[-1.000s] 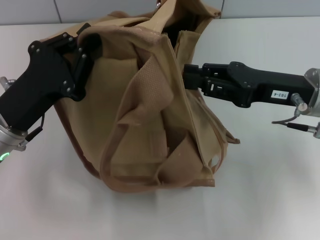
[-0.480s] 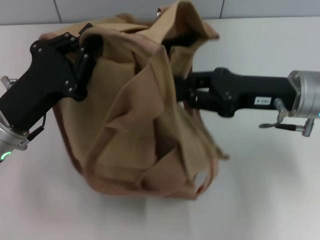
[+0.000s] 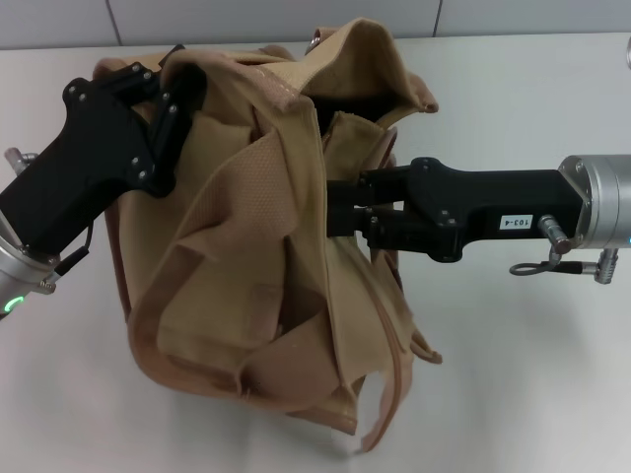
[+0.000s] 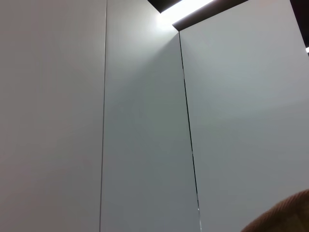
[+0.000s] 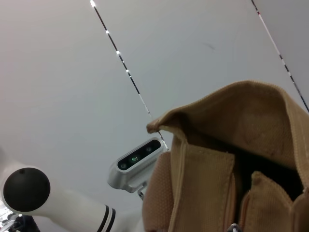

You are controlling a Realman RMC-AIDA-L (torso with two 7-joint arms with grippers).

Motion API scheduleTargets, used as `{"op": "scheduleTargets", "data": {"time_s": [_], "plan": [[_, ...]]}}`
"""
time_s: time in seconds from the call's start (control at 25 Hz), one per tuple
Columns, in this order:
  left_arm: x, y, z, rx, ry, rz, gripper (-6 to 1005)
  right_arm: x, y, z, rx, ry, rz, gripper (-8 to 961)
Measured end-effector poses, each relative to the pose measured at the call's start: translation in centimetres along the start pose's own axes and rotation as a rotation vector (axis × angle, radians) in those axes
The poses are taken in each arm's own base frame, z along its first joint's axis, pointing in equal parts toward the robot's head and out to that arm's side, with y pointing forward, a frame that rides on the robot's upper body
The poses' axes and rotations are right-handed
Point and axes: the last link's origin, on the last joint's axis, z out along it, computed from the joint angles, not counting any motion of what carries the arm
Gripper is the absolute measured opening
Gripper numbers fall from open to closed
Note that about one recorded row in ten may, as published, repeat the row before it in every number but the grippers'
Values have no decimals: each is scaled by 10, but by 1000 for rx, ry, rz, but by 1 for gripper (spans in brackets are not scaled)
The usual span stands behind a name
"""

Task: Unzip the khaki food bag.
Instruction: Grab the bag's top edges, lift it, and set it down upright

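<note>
Crumpled tan canvas food bag [image 3: 266, 246] sits on the white worktop [image 3: 513, 394]; left claw [image 3: 173, 94] grips its fabric and right claw [image 3: 340, 207] is part open at its side.

The khaki food bag [image 3: 266, 256] sits at the middle of the bench [image 3: 523, 394], slumped and tilted. The left gripper [image 3: 163, 108] is at the bag's upper left corner, its arm reaching in from the left. The right gripper [image 3: 340, 209] comes in from the right and meets the bag's right side near its top opening, under a raised flap.
</note>
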Motion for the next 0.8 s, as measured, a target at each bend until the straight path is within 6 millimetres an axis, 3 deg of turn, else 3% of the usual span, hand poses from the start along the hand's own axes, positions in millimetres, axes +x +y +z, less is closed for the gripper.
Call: {"op": "scheduleTargets", "data": {"time_s": [0.8], "plan": [[-1, -3, 8, -10, -3, 5, 68, 0, 3, 5, -34, 24, 96, 328]]}}
